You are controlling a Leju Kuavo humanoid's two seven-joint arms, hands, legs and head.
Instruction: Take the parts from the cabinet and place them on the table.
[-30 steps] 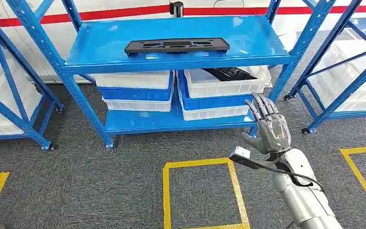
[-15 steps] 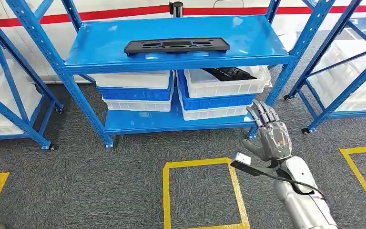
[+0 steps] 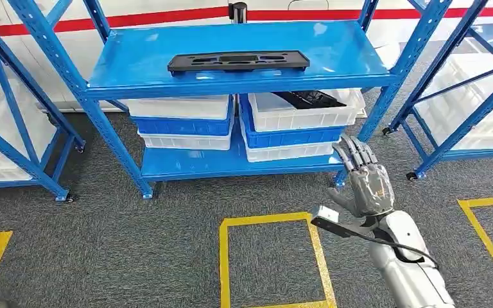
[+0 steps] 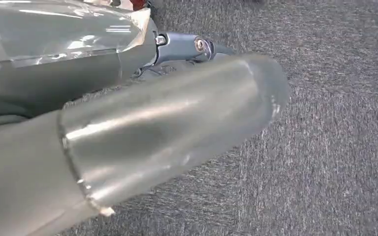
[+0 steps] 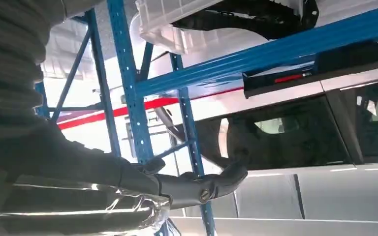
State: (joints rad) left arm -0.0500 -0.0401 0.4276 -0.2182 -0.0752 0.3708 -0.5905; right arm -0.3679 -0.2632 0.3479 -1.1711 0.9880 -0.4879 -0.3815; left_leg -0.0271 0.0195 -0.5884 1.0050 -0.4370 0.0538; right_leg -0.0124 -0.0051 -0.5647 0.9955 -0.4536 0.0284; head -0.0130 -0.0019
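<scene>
Black part waiting on the top shelf

Black part (image 3: 238, 61) flat on the blue cabinet (image 3: 135, 61) top shelf, well apart from right hand (image 3: 364, 178) (fingers spread, empty). Best raised above the shelf edge, then lowered along the long side

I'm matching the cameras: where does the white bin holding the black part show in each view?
Head view: white bin at the right of the lower shelf, the black part in it.
Left wrist view: not in it.
Right wrist view: bin along the picture's top edge, above the blue beam.
Shared landmark: right hand, also.
</scene>
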